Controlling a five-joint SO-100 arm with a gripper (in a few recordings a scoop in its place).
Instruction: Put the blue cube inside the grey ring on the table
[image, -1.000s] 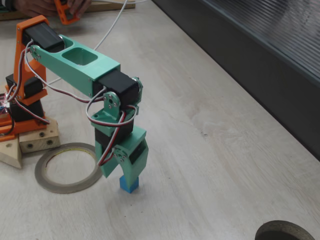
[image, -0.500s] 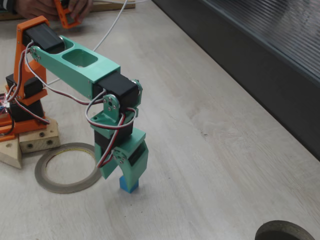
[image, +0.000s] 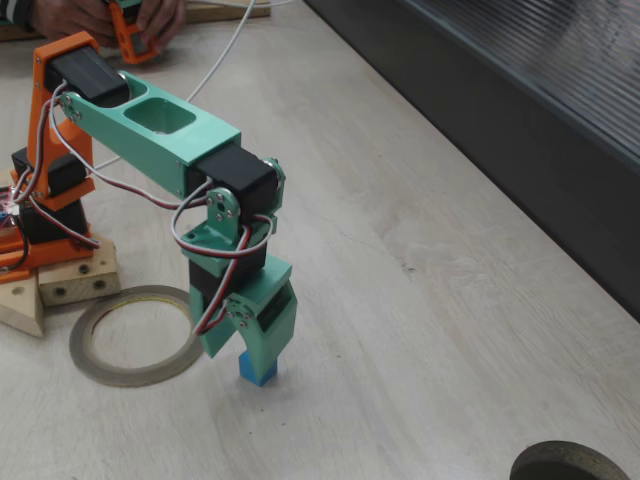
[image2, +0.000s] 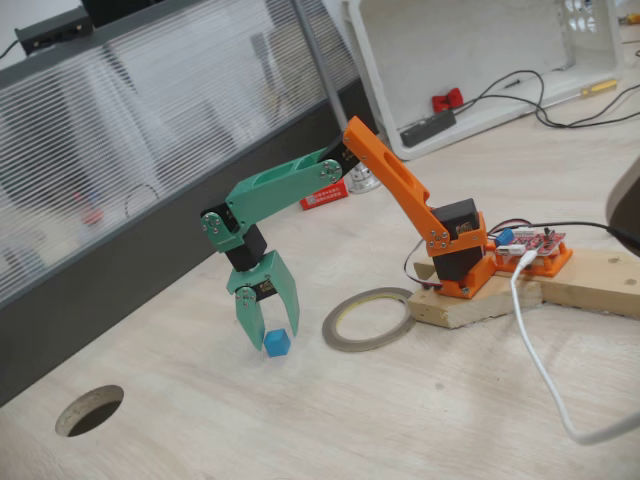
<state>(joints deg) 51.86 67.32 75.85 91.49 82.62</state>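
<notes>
On the pale bench (image: 450, 330), the grey ring (image: 137, 335) lies flat beside the arm's wooden base block (image: 70, 280), nothing inside it. Just right of it in this fixed view, the green gripper (image: 258, 352) has barely moved over the past second, dropping only slightly over the blue cube (image: 259, 371). Its fingers (image2: 246, 325) stand spread astride the cube (image2: 277, 343), which rests on the bench mid-surface. The grasp, seemingly imminent, is not yet made.

A wooden base block (image2: 560, 285) sits at the right in a fixed view, a white cable (image2: 535, 350) trailing near it; a round hole (image2: 90, 410) lies near left.
</notes>
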